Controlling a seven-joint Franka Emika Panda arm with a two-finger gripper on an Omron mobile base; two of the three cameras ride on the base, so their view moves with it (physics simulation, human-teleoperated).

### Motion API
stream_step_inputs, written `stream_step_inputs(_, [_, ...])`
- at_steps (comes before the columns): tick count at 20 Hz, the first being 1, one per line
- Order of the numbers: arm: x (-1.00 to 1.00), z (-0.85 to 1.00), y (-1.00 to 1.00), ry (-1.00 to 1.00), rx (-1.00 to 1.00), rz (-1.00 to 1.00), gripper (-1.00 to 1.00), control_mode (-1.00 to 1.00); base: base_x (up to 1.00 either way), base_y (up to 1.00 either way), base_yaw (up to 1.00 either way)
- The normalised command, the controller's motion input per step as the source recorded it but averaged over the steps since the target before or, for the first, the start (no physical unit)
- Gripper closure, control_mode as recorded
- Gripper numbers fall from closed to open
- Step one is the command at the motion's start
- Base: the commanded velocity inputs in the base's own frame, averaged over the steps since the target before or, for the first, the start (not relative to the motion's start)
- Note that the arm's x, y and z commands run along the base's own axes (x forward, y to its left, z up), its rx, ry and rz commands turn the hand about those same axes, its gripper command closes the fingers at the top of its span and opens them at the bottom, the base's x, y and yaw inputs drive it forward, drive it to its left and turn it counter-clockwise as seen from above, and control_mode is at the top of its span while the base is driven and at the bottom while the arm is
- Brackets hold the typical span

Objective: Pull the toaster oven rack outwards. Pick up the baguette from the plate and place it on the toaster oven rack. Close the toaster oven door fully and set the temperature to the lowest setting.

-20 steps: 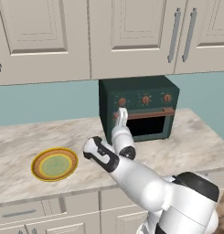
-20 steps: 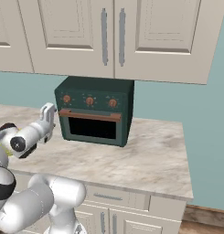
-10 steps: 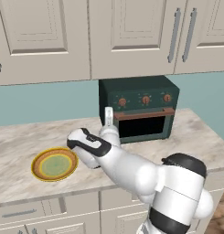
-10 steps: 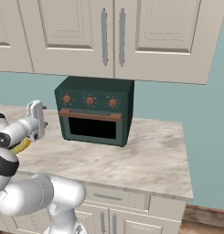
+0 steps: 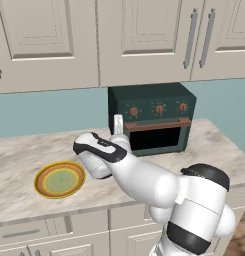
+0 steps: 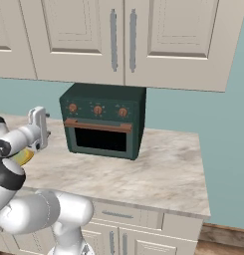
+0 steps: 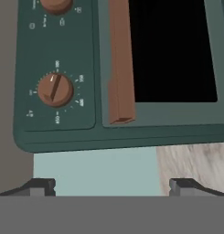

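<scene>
Three orange-brown knobs (image 5: 158, 108) run across the upper front of the toaster oven (image 5: 152, 117), centre of the left base view, and its toaster oven door (image 6: 98, 139) looks shut, so I'd guess what's left is the temperature knob (image 7: 55, 89). Gripper (image 7: 111, 185) is spread wide with nothing in it, rolled sideways near the oven's left end. That knob looks small, stiff and smooth, so probably pinch it across its raised ridge and turn slowly, or the pads will slip.
</scene>
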Motion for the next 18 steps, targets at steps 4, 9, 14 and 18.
stream_step_inputs(4, [0.0,0.0,0.0,0.0,0.0,0.0,-1.0,-1.0,0.0,0.0,0.0])
stream_step_inputs(9, [0.01,0.03,-0.03,0.01,0.02,0.0,-1.0,-1.0,0.0,0.0,0.0])
stream_step_inputs(14, [-0.26,0.37,-0.16,-0.24,-0.03,-0.03,-1.0,-1.0,0.0,0.0,0.0])
stream_step_inputs(18, [-0.29,0.37,-0.34,-0.27,-0.13,-0.15,-1.0,-1.0,0.0,0.0,0.0])
